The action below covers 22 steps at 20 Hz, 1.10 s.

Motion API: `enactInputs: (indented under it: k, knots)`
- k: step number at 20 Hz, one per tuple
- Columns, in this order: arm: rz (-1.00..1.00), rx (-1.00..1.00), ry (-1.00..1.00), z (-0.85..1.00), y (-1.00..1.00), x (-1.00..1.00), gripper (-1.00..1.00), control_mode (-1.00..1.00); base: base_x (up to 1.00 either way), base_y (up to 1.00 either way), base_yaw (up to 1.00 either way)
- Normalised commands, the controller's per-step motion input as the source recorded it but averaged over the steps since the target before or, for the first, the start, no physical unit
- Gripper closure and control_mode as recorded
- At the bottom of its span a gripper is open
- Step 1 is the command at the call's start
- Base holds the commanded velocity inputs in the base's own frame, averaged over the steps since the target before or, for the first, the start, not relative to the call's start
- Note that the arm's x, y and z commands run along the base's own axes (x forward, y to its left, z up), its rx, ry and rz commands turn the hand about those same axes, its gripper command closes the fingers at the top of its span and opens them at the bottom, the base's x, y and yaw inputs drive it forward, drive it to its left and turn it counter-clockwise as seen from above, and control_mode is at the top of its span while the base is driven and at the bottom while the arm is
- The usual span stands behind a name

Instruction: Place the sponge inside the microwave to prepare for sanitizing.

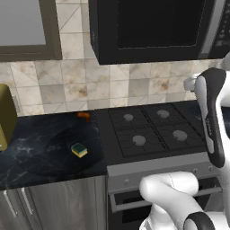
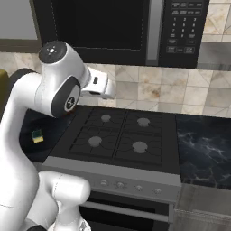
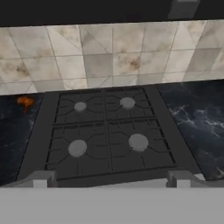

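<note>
Gripper [image 3: 109,183] open, jaws spread wide, nothing between them; hand held above the stove's front edge, looking down over the stove [image 3: 107,131].

Sponge [image 1: 79,150] lies on the dark counter [image 1: 40,152], well to the hand's left and below it, green layer up.

Microwave [image 2: 122,29] hangs above and beyond the hand, door shut.

Judgement: swing left, descend square over the sponge, close across its short sides; the door needs opening first.

Keypad [image 2: 180,27] word labels too small to read.
</note>
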Motion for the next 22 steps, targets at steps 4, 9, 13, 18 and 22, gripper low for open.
enactInputs:
  k: [4,9,13,18,22]
  knots:
    - [-0.27,-0.09,-0.21,0.93,-0.65,-0.17,-1.00,-1.00,0.00,0.00,0.00]
    - [-0.29,-0.20,-0.15,0.83,-0.59,-0.04,-1.00,-1.00,0.00,0.00,0.00]
    - [-0.26,-0.06,-0.01,0.40,-0.53,0.03,-1.00,-1.00,0.00,0.00,0.00]
    - [-0.03,0.17,0.01,0.22,-0.33,0.25,-1.00,-1.00,0.00,0.00,0.00]
    - [0.07,0.20,0.00,0.22,-0.01,0.15,-1.00,-1.00,0.00,0.00,0.00]
